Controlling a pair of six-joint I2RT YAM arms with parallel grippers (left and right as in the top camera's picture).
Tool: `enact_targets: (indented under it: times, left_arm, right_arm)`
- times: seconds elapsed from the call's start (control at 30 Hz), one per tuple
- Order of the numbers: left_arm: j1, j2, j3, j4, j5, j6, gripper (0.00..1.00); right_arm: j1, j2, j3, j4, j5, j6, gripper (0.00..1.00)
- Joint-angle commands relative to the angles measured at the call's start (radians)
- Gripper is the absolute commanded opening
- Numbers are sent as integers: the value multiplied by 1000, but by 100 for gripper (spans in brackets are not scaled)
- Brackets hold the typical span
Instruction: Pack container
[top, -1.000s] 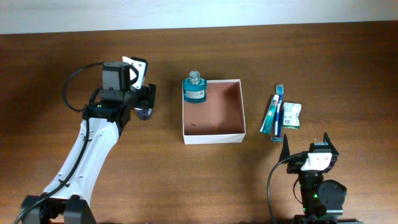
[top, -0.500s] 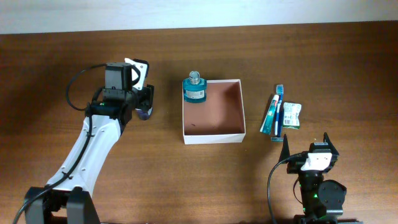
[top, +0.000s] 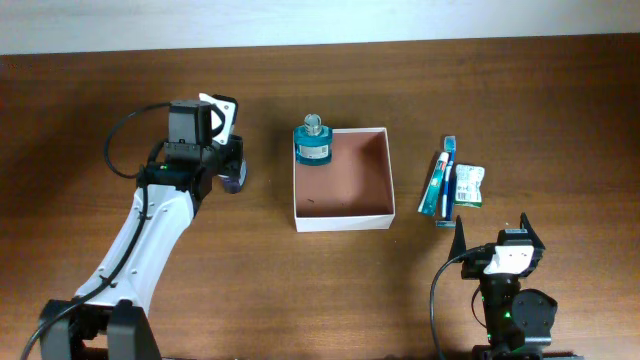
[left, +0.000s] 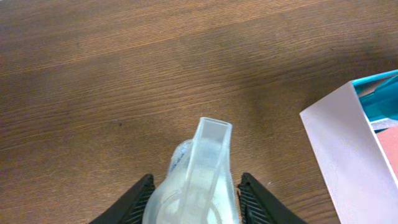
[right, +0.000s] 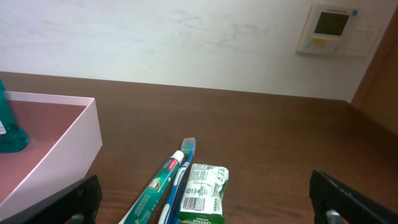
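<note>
Right, over on the left the left gripper (left: 196, 178) is low over the table (top: 80, 100), and a clear plastic piece (left: 208, 155) sits right between its fingers (left: 135, 200). The fingers are drawn in narrow, hugging both sides of that piece with no gap to speak of in the left wrist view. Whether they have a real squeeze on it, I cannot tell.

Just to the right stands the container (top: 345, 220), a shallow square box with white walls and a reddish-brown floor, sitting flat in the middle of the table, apart from both arms. And look, a teal bottle (top: 312, 148) stands upright in its far left corner.

Beyond the container's right wall, four things lie together on the wood: a toothpaste tube (top: 437, 190), a toothbrush (top: 450, 172) pressed alongside it, a blue razor, and a green packet (top: 468, 186) just beside the brush.

Down at the near edge, the right gripper (top: 493, 232) has its fingers spread wide with nothing between them. It sits short of the toothpaste and touches none of the four.
</note>
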Motion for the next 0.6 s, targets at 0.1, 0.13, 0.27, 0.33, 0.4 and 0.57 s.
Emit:
enact_targets:
  times: [0.1,0.13,0.27,0.33,0.4,0.57]
  left_arm:
    - [4,9,18,-1,-5,4,42]
    - [4,8,18,-1,-5,2,42]
    - [4,3,18,0,-5,-45,41]
    - [4,-3,18,-1,-5,-45,41]
    - [4,-11,18,-1,-5,-45,40]
    - [4,-47,18,-2,-5,-53,36]
  right_arm:
    - [-6,-8,-5,-6,-2,-3,99]
    - [-6,-8,-5,-6,-2,-4,98]
    - [-6,-8,-5,-6,-2,-4,98]
    - [-6,-8,-5,-6,-2,-4,98]
    - [-6,-8,-5,-6,-2,-4,98]
    - [-6,-8,-5,-6,-2,-4,98]
